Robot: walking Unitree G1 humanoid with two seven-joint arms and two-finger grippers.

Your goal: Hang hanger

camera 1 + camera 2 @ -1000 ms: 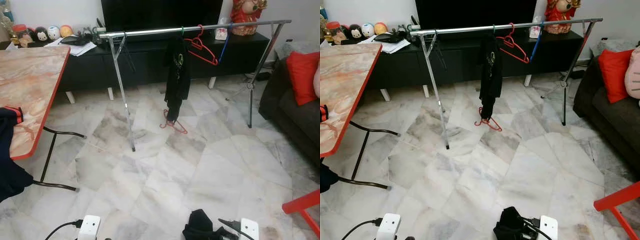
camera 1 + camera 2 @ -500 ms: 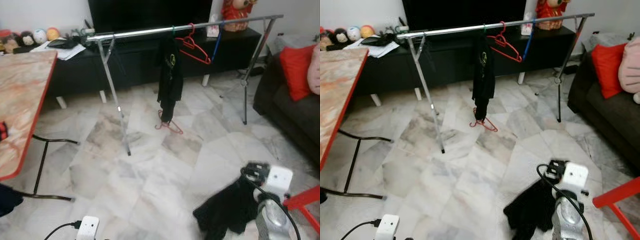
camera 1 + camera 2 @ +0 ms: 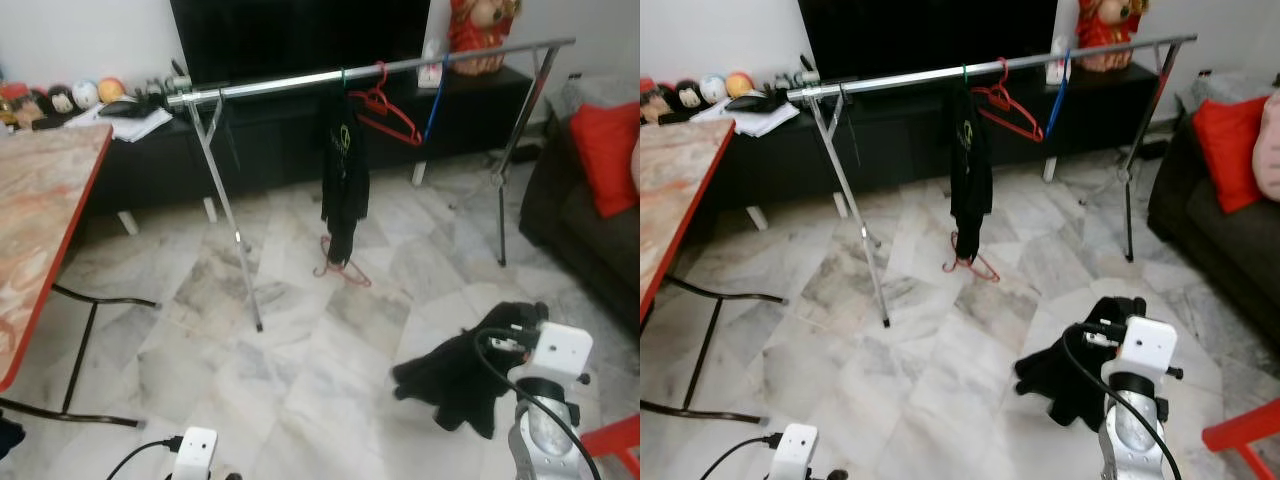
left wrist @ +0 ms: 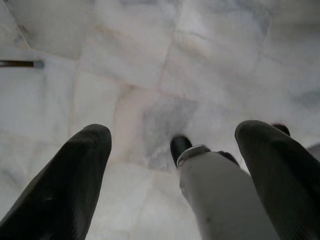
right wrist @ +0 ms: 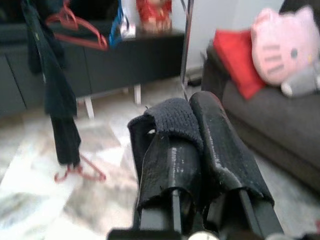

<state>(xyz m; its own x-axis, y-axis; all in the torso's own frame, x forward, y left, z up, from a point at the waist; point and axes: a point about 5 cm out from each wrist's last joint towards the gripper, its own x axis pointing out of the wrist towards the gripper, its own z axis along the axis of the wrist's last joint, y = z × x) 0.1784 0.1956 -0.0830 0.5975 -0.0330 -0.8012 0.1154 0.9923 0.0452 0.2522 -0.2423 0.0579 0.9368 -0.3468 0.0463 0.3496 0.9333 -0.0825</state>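
Observation:
A long silver rail (image 3: 300, 80) on two stands crosses the room in front of me. On it hang a black garment (image 3: 343, 170), a red hanger (image 3: 390, 110) and a blue hanger (image 3: 433, 100). Another red hanger (image 3: 345, 270) lies on the floor beneath. My right gripper (image 5: 192, 107) is raised low at the right, short of the rail, and is shut on a black garment (image 3: 455, 375) that droops from its fingers. Whether a hanger is inside that cloth is hidden. My left gripper (image 4: 173, 130) hangs open over the marble floor.
A marble-topped table with a red edge (image 3: 40, 220) stands at the left. A black TV cabinet (image 3: 270, 130) runs behind the rail. A dark sofa (image 3: 600, 240) with a red cushion (image 3: 610, 150) and a pink plush (image 5: 282, 50) is at the right. A red chair part (image 3: 615, 440) is near my right side.
My right arm has risen from the picture's bottom edge, lifting the black garment up and forward towards the rail. The camera has shifted a little. The left arm stays low.

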